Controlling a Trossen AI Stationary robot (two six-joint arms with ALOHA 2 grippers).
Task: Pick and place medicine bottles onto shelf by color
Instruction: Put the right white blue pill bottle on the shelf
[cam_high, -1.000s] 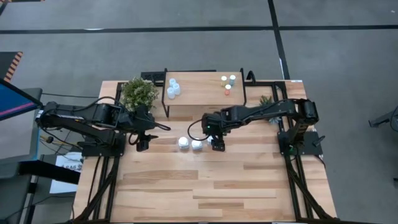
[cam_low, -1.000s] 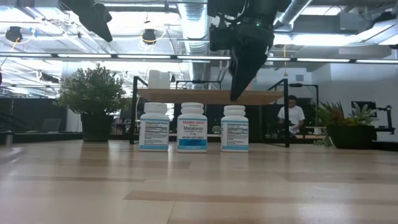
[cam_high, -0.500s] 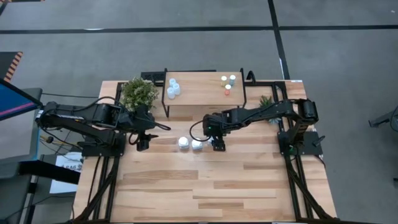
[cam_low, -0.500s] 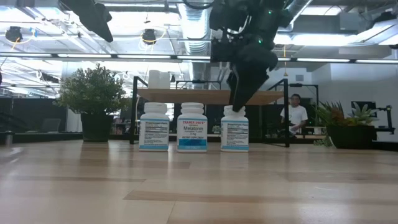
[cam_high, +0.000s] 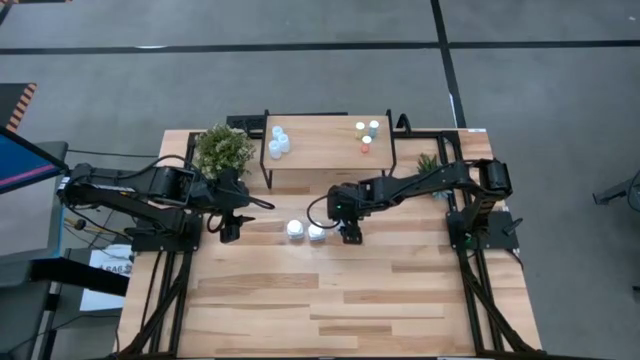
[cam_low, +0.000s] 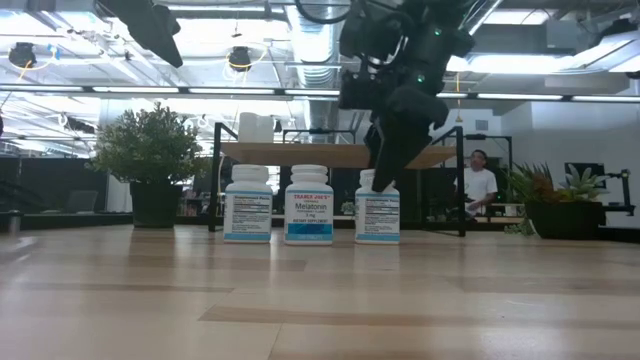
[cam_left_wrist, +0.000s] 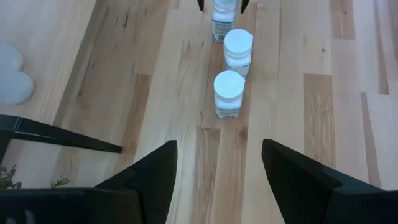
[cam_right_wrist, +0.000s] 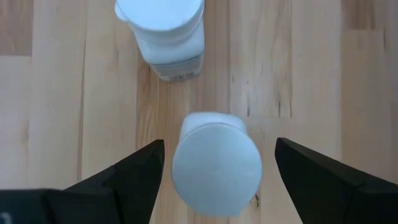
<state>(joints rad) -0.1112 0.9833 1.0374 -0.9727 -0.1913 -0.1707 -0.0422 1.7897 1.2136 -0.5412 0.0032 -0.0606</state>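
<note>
Three chunky white medicine bottles stand on their bases in a row on the plank table (cam_high: 300, 290): left (cam_low: 248, 204), middle (cam_low: 309, 205), right (cam_low: 377, 208). My right gripper (cam_right_wrist: 217, 149) is open and points down over the right bottle (cam_right_wrist: 216, 165). Its fingers stand either side of the cap with gaps showing. The shelf (cam_high: 325, 150) at the far edge holds pale-blue bottles (cam_high: 278, 143) at its left end and tiny bottles (cam_high: 366, 134) at its right end. My left gripper (cam_left_wrist: 217, 152) hangs open left of the row, above the table.
A potted plant (cam_high: 222, 150) stands left of the shelf and a smaller plant (cam_high: 428, 160) to its right. The shelf's black frame (cam_high: 267, 165) lies just beyond the bottle row. A person (cam_low: 468, 185) sits in the room behind. Bare planks stretch toward the near edge.
My right gripper has sunk toward the right white bottle, staying open, until its fingers stand level with the cap. The bottles have not moved.
</note>
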